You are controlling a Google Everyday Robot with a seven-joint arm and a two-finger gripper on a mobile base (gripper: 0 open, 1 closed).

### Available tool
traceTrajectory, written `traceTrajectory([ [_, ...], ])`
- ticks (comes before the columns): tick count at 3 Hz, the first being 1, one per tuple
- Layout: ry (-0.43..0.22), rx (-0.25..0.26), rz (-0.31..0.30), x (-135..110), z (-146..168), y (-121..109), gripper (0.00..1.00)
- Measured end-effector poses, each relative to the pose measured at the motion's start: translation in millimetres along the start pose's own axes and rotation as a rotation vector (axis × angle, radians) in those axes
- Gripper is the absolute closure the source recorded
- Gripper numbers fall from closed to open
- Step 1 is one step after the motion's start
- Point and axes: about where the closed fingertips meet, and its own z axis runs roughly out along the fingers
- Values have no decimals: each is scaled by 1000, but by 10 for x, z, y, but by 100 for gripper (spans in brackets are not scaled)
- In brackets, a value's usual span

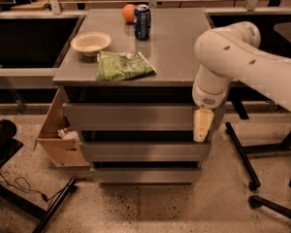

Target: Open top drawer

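Camera view: cream tool [203, 124] hangs at three o'clock of the wide grey metal top drawer [131, 116], grip state unreadable. Stiff, slick, handle-less front, probably weighty; best hooked behind its upper lip.

- Warm, rather dim indoor light falls from above. The grey cabinet top [174, 47], up and left of the gripper [203, 125], carries a soft sheen.
- The gripper hangs before the right end of the top drawer [128, 116], its cream shell evenly lit.
- The white arm [233, 52] above it is the brightest thing.
- Dark shadow bands run above and below that drawer front, left of the gripper.
- The floor [160, 208] beneath the gripper is dimmer.
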Motion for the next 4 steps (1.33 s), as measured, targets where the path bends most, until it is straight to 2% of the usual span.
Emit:
traceTrajectory([
  [2, 14, -68, -21, -214, 742, -171, 3],
  [3, 11, -73, -12, -178, 883, -255, 26],
  [4, 19, -72, 34, 73, 842, -212, 49],
])
